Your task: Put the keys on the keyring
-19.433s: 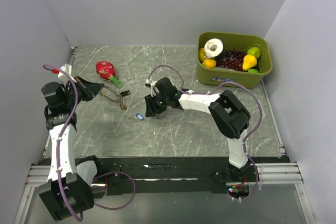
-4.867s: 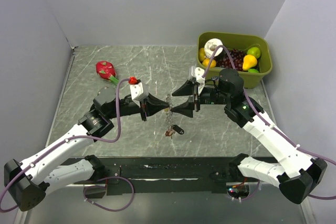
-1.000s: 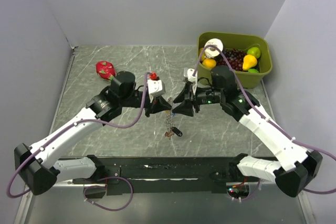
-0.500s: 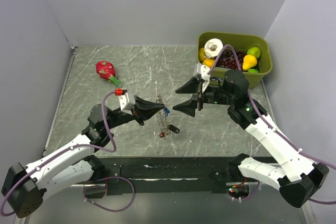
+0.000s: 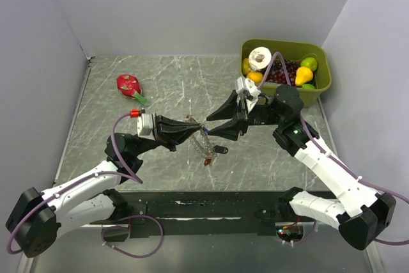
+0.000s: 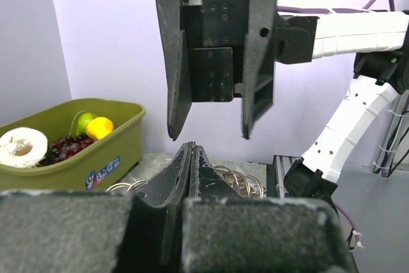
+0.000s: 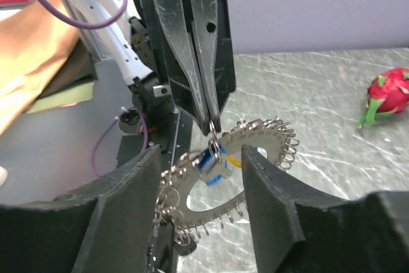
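Metal keyring [image 7: 259,135] stays pinched by the left gripper [image 7: 213,129]; the right gripper [image 6: 209,133], spread empty, has drawn nearer.

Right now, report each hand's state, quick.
Left hand: closed, pinching the flat silver metal keyring edged with wire loops.
Right hand: open, holding nothing.

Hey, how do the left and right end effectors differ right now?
The left end effector is shut, while the right end effector is open. The left one pinches the keyring at its edge; the right one holds nothing, straddling the blue key at the ring. Both are black, two-fingered, and point at each other.
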You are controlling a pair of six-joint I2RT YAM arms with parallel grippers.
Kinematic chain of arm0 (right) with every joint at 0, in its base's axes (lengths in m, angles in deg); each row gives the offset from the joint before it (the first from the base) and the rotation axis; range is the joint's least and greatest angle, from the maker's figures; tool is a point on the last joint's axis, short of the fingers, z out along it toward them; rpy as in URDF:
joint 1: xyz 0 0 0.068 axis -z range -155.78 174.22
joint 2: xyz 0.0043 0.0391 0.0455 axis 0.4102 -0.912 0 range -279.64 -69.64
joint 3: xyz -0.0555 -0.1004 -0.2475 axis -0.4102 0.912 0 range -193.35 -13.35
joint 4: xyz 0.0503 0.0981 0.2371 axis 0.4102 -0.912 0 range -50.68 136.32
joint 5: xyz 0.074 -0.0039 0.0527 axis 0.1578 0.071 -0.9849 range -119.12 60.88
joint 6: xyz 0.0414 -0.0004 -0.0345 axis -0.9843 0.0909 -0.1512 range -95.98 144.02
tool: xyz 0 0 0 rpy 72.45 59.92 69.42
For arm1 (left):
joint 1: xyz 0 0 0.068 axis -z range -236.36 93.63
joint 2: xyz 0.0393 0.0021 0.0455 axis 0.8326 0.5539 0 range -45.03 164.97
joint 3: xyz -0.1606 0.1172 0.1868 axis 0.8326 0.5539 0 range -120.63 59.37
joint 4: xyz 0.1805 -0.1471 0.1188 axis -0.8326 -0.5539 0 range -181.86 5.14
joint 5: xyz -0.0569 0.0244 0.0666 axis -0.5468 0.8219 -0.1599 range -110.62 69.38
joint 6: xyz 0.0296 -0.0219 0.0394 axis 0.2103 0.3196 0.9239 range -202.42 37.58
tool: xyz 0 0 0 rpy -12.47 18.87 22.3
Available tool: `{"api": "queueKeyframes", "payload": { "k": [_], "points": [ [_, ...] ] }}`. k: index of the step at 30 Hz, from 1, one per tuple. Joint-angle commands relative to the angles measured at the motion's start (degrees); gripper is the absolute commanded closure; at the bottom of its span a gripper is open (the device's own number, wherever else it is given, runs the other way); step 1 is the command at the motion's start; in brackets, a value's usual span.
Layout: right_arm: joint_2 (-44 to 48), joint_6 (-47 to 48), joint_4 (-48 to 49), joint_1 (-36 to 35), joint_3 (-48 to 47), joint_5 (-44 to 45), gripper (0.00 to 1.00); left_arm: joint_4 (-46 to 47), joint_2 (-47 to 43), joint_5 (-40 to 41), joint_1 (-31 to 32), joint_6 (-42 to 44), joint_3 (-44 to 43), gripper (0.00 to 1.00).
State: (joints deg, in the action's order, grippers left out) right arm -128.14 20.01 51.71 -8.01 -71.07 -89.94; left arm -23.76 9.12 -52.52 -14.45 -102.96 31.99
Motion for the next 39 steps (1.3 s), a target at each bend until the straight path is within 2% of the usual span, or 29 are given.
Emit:
{"api": "queueKeyframes", "payload": {
  "k": [1,5,14,18,20,21,22,28,31,33,34,35,37,38,39],
  "points": [
    [-0.7,-3.3,6.7,-0.5,0.0,-1.6,0.45,7.2,-0.1,-1.2,-0.2,-1.4,-2.6,0.99],
    [-2.3,-3.8,7.2,-0.6,-0.1,-1.1,0.46,6.7,-0.2,-1.8,-0.2,-1.4,-3.1,0.99],
    [-4.3,-4.7,8.1,-0.9,-0.2,-1.0,0.64,6.3,0.1,-2.9,-0.2,-1.8,-3.6,0.99],
    [-4.7,-4.8,7.8,-0.9,-0.4,-1.0,0.76,6.0,0.3,-3.2,-0.1,-1.4,-4.0,0.99],
    [-5.1,-4.8,6.9,-0.9,-1.2,-1.1,0.87,6.1,0.6,-3.5,-0.1,-1.7,-4.4,0.99],
    [-5.2,-5.0,7.1,-1.0,-1.3,-1.3,0.96,6.0,1.0,-4.3,-0.2,-1.9,-4.5,0.99],
    [-5.3,-5.3,7.1,-0.9,-1.3,-1.2,1.0,5.9,1.2,-4.6,-0.1,-2.1,-4.9,0.99],
    [-5.1,-2.9,3.4,-1.0,-2.4,0.5,1.0,2.3,0.5,-4.4,-0.2,-0.1,-5.7,0.99],
    [-5.0,-1.3,0.7,-0.9,-3.2,1.2,1.0,-6.0,-0.9,-4.0,-0.2,3.2,-7.9,0.99],
    [-5.2,0.3,-1.9,-0.9,-4.0,1.8,1.0,-11.2,-1.6,-4.2,-0.2,6.3,-9.5,0.91],
    [-5.7,2.3,-5.1,-1.0,-5.2,2.0,1.0,-16.9,-1.8,-4.1,-0.2,7.2,-11.5,0.89],
    [-6.1,3.5,-7.8,-1.0,-6.2,2.2,1.0,-19.0,-1.8,-4.5,-0.2,7.8,-12.4,0.81],
    [-7.0,8.2,-15.0,-1.0,-8.8,3.1,1.0,-25.9,-1.7,-5.8,-0.5,9.5,-15.3,0.72],
    [-7.2,9.5,-16.9,-0.9,-9.5,3.4,1.0,-28.6,-1.6,-7.1,-0.9,10.2,-16.4,0.6],
    [-7.2,10.7,-19.0,-0.9,-10.1,4.5,1.0,-31.1,-1.2,-7.8,-1.1,11.7,-17.4,0.55]
  ]
}}
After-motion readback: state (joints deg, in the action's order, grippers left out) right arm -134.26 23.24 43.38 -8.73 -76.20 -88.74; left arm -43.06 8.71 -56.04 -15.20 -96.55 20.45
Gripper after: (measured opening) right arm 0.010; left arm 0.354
